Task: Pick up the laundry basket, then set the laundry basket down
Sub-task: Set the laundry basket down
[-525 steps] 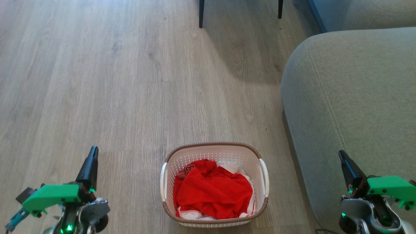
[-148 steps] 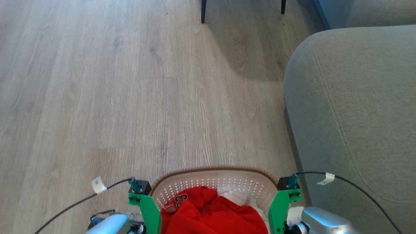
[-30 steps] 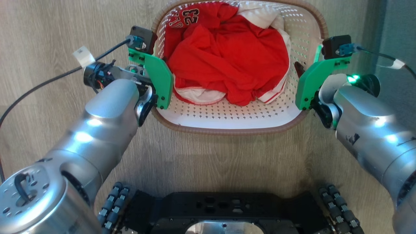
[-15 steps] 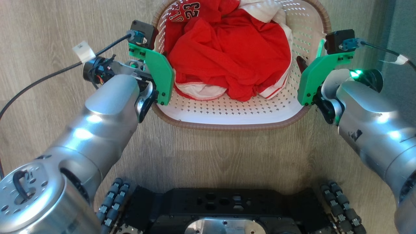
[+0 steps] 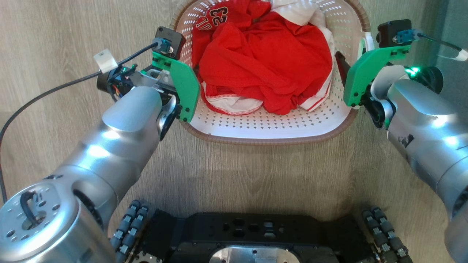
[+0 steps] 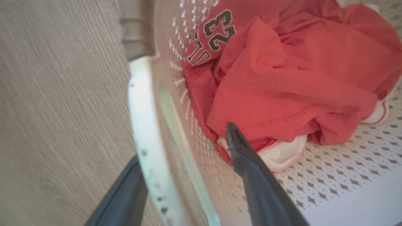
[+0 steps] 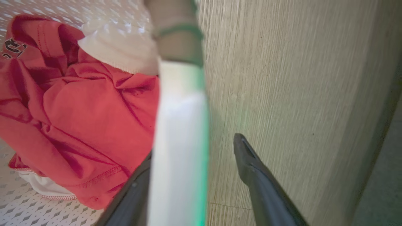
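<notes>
Laundry basket sits on the wood floor just ahead of your robot's base in the head view, holding a crumpled red jersey numbered 23 over a white garment. In the left wrist view, your left gripper stands spread astride the left handle, one finger inside the basket beside the jersey, clamping nothing. In the right wrist view, your right gripper is likewise spread around the right handle, its outer finger clear of it.
</notes>
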{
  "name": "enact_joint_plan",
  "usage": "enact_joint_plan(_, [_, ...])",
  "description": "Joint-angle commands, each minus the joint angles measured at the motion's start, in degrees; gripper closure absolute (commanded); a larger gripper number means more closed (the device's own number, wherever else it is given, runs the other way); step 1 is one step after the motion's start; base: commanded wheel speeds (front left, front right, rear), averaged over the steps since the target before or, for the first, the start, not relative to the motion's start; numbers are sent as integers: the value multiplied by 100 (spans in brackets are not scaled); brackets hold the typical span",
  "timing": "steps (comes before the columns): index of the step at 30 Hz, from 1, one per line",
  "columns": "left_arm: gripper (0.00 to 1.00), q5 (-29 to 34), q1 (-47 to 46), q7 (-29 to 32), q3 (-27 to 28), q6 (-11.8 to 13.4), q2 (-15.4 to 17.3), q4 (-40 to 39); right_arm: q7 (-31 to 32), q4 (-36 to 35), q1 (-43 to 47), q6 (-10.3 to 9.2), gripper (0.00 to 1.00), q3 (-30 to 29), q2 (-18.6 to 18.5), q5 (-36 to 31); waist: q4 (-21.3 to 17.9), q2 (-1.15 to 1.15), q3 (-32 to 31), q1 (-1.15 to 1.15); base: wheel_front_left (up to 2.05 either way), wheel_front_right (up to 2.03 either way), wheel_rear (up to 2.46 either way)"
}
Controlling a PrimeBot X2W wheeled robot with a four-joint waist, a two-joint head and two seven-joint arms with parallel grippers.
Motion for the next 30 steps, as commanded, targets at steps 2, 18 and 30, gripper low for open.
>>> enact_joint_plan(2, [0, -32, 161, -56, 23, 81, 78, 19, 42, 36, 359, 40, 0, 28, 42, -9, 4, 0, -54, 0, 0, 0, 0])
enact_joint_plan(18, [0, -39, 853, -87, 24, 121, 77, 367, 174, 320, 988, 40, 0, 40, 308, 101, -145, 0, -1425, 0, 0, 0, 0])
enact_joint_plan(30, [0, -263, 1677, -605, 103, -51, 77, 539, -333, 210, 1856, 40, 0, -106, 399, 376, -204, 0, -3033, 0, 0, 0, 0])
